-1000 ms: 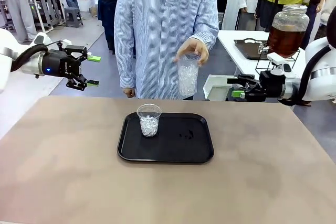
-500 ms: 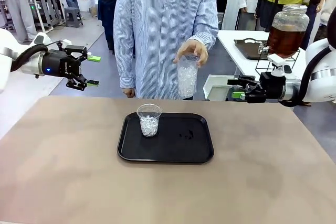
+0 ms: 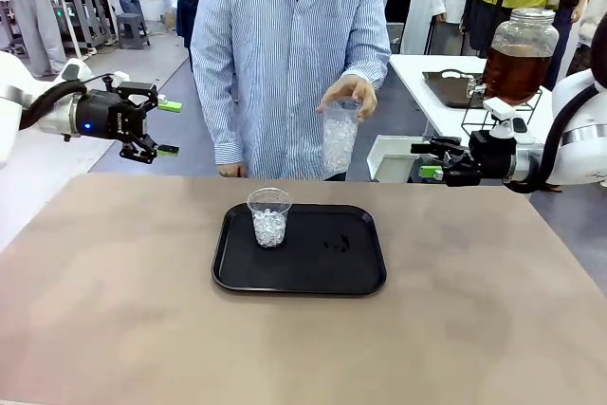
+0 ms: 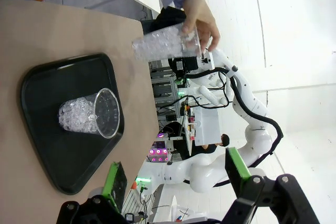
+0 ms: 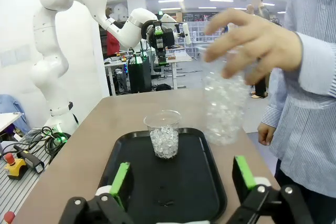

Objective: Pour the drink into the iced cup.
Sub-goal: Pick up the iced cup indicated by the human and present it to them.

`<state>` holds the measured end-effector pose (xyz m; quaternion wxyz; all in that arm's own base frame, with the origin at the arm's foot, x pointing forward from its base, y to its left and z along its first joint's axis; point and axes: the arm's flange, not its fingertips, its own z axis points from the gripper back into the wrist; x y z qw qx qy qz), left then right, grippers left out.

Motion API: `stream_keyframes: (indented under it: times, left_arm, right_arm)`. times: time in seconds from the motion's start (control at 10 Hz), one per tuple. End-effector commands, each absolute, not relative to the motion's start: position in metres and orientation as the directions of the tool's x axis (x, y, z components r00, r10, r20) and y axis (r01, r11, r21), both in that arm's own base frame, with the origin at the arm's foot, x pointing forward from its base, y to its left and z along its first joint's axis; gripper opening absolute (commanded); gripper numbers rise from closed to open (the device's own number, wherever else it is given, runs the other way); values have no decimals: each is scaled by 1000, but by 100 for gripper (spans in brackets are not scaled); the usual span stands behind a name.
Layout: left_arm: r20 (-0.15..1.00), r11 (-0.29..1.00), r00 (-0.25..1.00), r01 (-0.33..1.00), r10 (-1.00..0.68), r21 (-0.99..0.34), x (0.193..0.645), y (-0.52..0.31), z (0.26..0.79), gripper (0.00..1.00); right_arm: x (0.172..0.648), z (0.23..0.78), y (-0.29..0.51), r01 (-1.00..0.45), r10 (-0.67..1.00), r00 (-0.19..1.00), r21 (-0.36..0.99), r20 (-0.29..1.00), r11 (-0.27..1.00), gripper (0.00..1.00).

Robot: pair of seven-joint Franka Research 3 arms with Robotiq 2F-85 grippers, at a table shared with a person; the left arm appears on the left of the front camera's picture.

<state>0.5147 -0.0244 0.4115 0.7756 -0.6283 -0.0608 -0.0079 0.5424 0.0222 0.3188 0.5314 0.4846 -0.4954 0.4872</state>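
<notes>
Both grippers are empty with jaws apart. The left gripper (image 3: 169,128) and right gripper (image 3: 425,158) hover beyond the table's far corners. The iced cup (image 3: 269,217) stands upright on the left part of the tray (image 3: 299,286), likely nearer the left gripper. The person's hand (image 3: 349,94) holds a second ice-filled cup (image 3: 339,139) upright, closer to the right gripper. The amber drink (image 3: 515,71) sits in a jar behind the right arm.

tray (image 3: 313,267): black, on tan table (image 3: 114,329) (mid-table) | striped shirt (image 3: 275,54): far side

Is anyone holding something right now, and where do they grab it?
The person's hand holds a clear cup of ice by its top, fingers over the rim. The left claw and right claw are open, holding nothing.
</notes>
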Motion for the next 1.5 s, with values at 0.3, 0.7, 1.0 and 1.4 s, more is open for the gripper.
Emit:
stream_keyframes:
  times: [0.3,0.7,1.0,1.4]
  left_arm:
    - [107,211,992,91,68,-973,514,-25,413,100]
    - [107,211,992,91,68,-973,514,-25,413,100]
    - [107,211,992,91,68,-973,514,-25,413,100]
    - [107,211,992,91,68,-973,514,-25,413,100]
  right_arm:
    - [543,322,22,-998,38,33,31,999,51,100]
    - [543,322,22,-998,38,33,31,999,51,100]
    - [543,322,22,-998,38,33,31,999,51,100]
    - [543,322,22,-998,38,33,31,999,51,100]
